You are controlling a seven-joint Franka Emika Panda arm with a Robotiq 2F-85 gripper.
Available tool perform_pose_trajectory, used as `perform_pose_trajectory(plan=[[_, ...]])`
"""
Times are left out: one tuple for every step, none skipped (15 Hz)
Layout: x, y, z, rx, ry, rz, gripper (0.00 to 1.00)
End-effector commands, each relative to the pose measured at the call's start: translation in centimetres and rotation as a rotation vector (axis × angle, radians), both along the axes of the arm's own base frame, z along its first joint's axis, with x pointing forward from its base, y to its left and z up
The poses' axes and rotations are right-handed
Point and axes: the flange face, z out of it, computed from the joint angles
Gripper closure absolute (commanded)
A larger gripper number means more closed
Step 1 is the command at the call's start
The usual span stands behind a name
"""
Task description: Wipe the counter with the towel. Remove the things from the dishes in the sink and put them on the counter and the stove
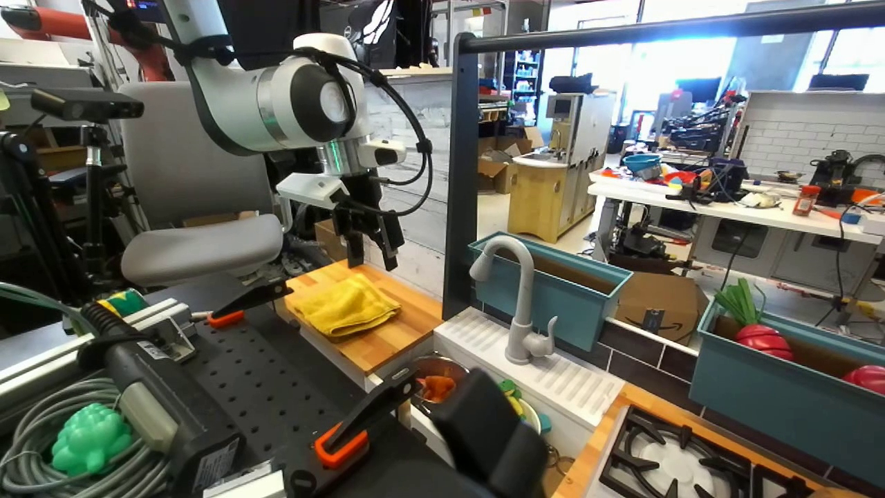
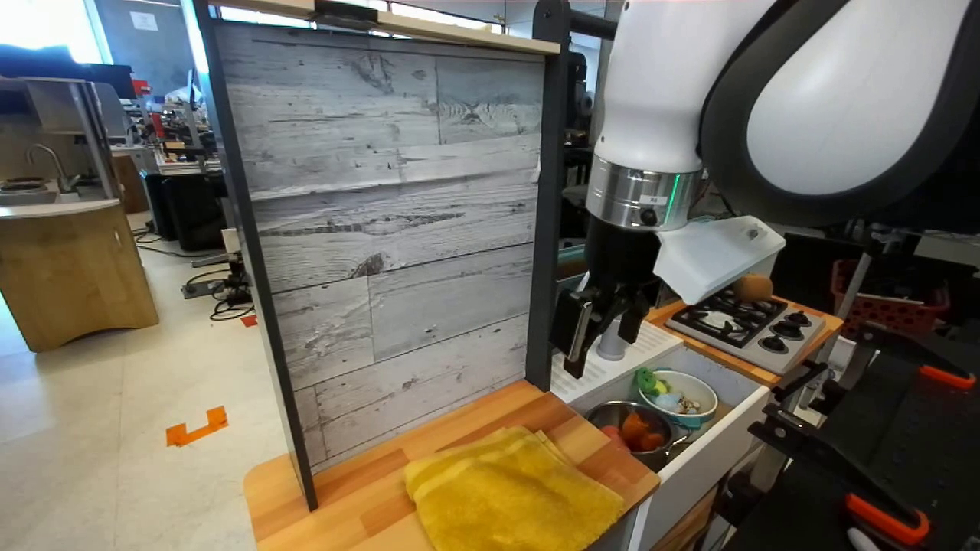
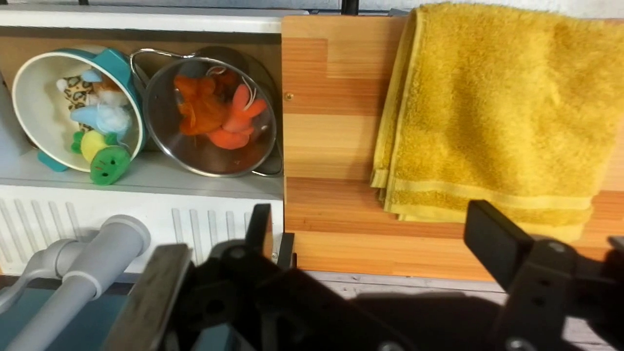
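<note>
A: Where is that plain, bright-yellow terry towel lying?

B: It is resting, folded, on the light-brown butcher-block wooden counter, covering part of the boards.

A: And the black two-fingered gripper, is it grasping the cloth?

B: No, it is hanging above, apart from the towel, with its jaws spreading wide and released.

A: What is sitting in the white, ribbed-rim sink?

B: A round, shiny steel pot is holding orange and coral soft toys. Beside it, a round cream bowl with teal handles is holding small plush toys, and a yellow toy with a green face is leaning over its rim. Beyond the sink, the silver-grey stove with black grates is showing.

A: Are you reading any brands or labels?

B: In an exterior view, a brown cardboard box is showing between teal rectangular bins, bearing a dark curved arrow like Amazon's. A white sticker is marking the silver wrist collar, and a pale label is sitting on a black bar-shaped device; I am finding both too small to read.
</note>
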Motion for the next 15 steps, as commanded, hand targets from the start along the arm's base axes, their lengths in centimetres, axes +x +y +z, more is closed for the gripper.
perform_pose_trajectory(plan=[[1.5,-1.7,-0.6,-0.062,0.001,-0.003,0.00],[2.3,-3.8,-0.8,-0.096,0.012,-0.017,0.00],[2.9,-5.6,-1.1,-0.123,0.022,-0.035,0.00],[3.6,-8.0,-1.6,-0.158,0.034,-0.036,0.00],[4.1,-9.9,-2.2,-0.187,0.058,-0.025,0.00],[4.6,-11.3,-3.0,-0.184,0.081,-0.002,0.00],[5.1,-12.2,-3.9,-0.178,0.104,0.004,0.00],[5.6,-13.0,-4.9,-0.169,0.126,0.015,0.00],[6.1,-13.3,-6.3,-0.151,0.140,0.022,0.00],[6.4,-13.5,-7.7,-0.126,0.155,0.024,0.00],[6.6,-13.6,-8.8,-0.106,0.168,0.025,0.00],[6.8,-13.6,-10.1,-0.088,0.173,0.021,0.00],[6.8,-13.5,-11.3,-0.070,0.165,0.010,0.00],[6.9,-13.4,-12.4,-0.053,0.167,-0.001,0.00],[6.8,-13.3,-13.7,-0.043,0.162,-0.016,0.00]])
